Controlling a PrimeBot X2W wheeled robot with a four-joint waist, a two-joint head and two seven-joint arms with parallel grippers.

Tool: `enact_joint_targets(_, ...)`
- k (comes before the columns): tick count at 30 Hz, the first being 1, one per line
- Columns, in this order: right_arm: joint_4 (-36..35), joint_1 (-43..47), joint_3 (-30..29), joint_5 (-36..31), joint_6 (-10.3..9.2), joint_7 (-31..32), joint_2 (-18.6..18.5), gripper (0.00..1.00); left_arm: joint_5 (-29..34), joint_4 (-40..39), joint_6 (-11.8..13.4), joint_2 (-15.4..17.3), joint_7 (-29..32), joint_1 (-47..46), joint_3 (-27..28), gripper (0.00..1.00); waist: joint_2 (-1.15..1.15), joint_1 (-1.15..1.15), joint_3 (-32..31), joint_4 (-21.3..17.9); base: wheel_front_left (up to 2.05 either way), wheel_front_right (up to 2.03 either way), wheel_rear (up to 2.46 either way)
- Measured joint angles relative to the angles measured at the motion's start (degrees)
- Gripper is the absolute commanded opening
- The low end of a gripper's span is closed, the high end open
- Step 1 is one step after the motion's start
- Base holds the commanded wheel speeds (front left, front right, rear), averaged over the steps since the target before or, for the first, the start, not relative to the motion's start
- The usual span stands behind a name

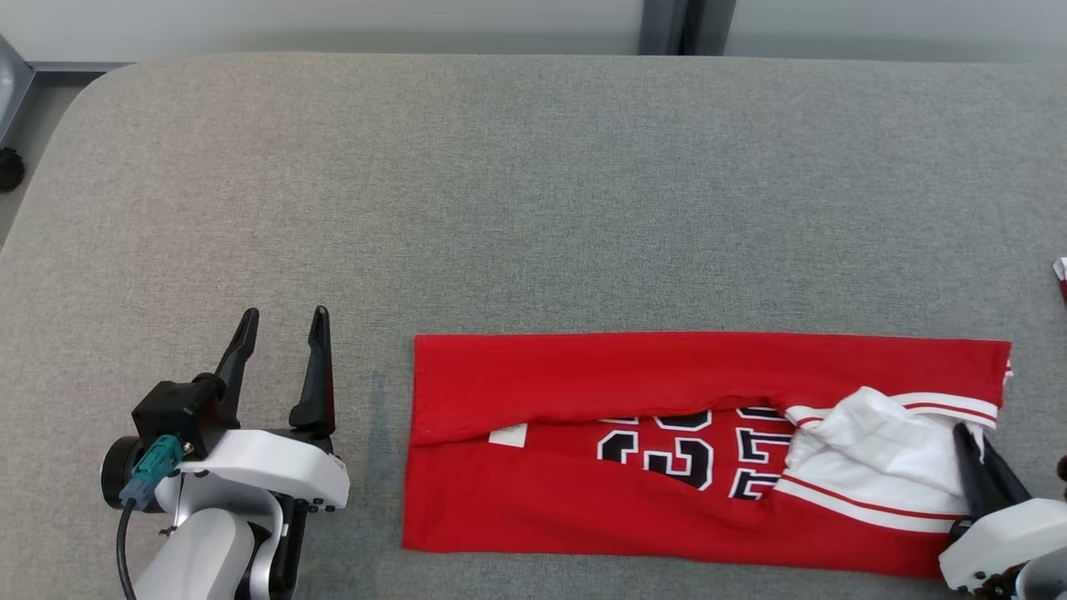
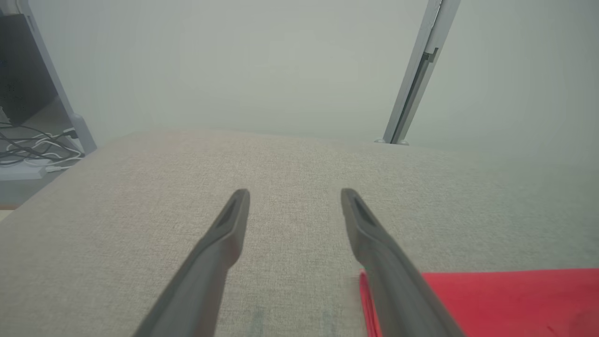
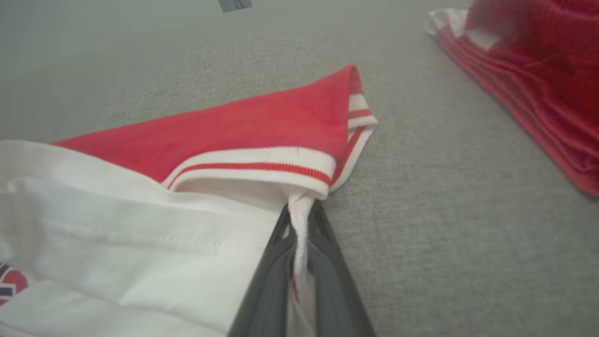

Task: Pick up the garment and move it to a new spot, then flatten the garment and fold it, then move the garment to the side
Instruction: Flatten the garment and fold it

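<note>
The garment [image 1: 650, 392] is a red jersey with black-and-white numbers and white striped trim. It lies lengthwise on the grey table [image 1: 500, 192], its far long edge folded over toward me. My right gripper [image 1: 971, 442] is at the jersey's right end, shut on the white trim [image 3: 299, 234], which is pinched between its fingers. My left gripper [image 1: 279, 321] hovers open just left of the jersey's left edge [image 2: 367, 299], with nothing between its fingers [image 2: 234, 224].
Other red cloth with white trim [image 3: 529, 70] is heaped on the table to the right, its corner [image 1: 1060, 275] showing at the head view's right edge. Cables [image 2: 32, 150] lie on the floor beyond the table's left end.
</note>
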Motion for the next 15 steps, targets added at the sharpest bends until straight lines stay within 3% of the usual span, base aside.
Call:
enact_joint_targets(10,0.15,-0.87,-1.59,-0.05,-0.22,-1.58,-0.41,0.0,0.53,1.42,-0.86,-0.36,-0.74,-1.21,1.23,1.0,0.0,0.0,-0.16,-1.18,0.0,0.0,0.0)
enact_joint_targets(15,-7.1,-0.14,0.36,0.74,-0.4,-2.21,0.8,0.0,0.6,1.52,-1.01,-0.55,-0.91,-0.9,1.37,1.0,0.0,0.0,-0.5,-1.41,0.0,0.0,0.0)
